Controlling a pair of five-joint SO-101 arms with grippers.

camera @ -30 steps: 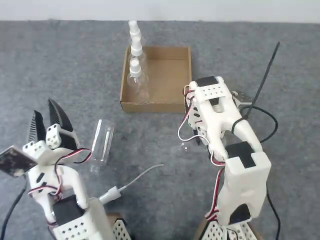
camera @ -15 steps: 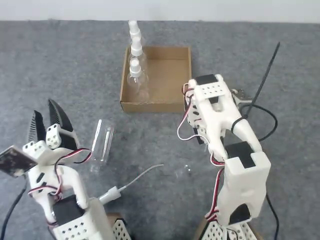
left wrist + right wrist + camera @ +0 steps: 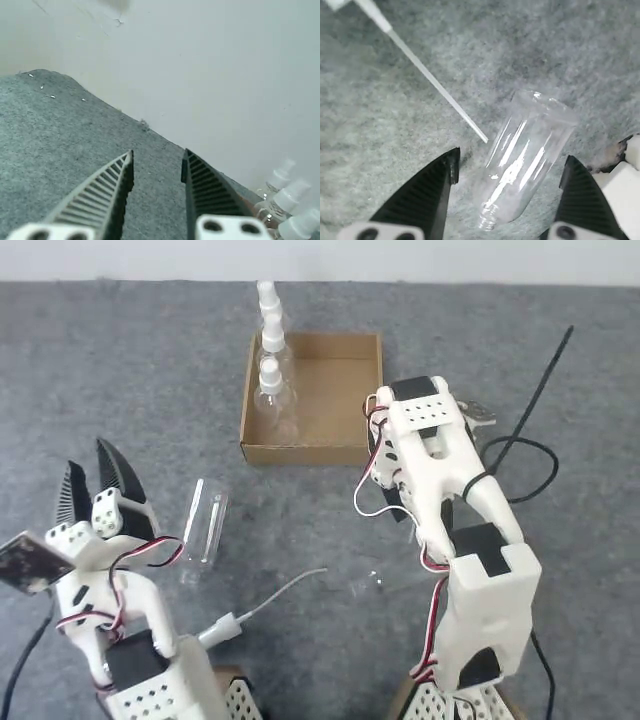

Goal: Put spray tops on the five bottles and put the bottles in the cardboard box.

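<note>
The right arm has edged toward 12 o'clock, so the right claw (image 3: 511,156), fingers spread, straddles the uncapped bottle (image 3: 530,135) lying on the bench (image 3: 150,370) at 5 o'clock of the box (image 3: 335,390), ready for gripping, while the left claw (image 3: 157,155) waits open at 8 o'clock.

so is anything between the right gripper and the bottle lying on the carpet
Nothing visible. The bottle lies bare in front of the open right gripper; the spray top's tube ends just beside it, not across it.
</note>
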